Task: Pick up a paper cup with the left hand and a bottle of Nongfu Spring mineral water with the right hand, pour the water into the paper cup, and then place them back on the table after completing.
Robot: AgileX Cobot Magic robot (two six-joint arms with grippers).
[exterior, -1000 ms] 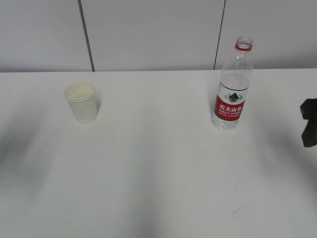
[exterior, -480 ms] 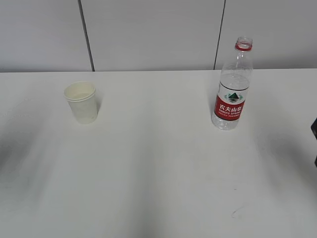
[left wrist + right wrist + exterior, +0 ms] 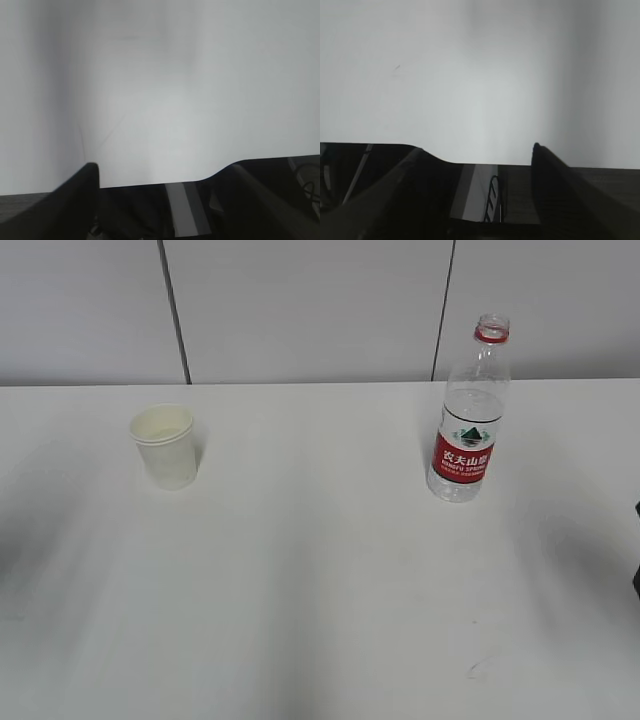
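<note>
Cup: the paper cup [image 3: 165, 445] stands upright at the left of the frame on the table [image 3: 320, 580].
Bottle: the Nongfu Spring bottle [image 3: 469, 415] stands upright at the upper right, uncapped, with water [image 3: 462, 410] in it, well apart from the cup.
Left hand: its fingers [image 3: 85, 185] are spread wide with nothing between them.
Right hand: its fingers [image 3: 547, 175] are likewise parted and hold nothing.
Step in hand: probably the task's close or start; any retreat should run low and clear of both vessels.

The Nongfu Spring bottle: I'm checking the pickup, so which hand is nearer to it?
Right. The bottle stands right of centre; a dark sliver of the right arm shows at that edge. The left hand is outside the exterior view.
</note>
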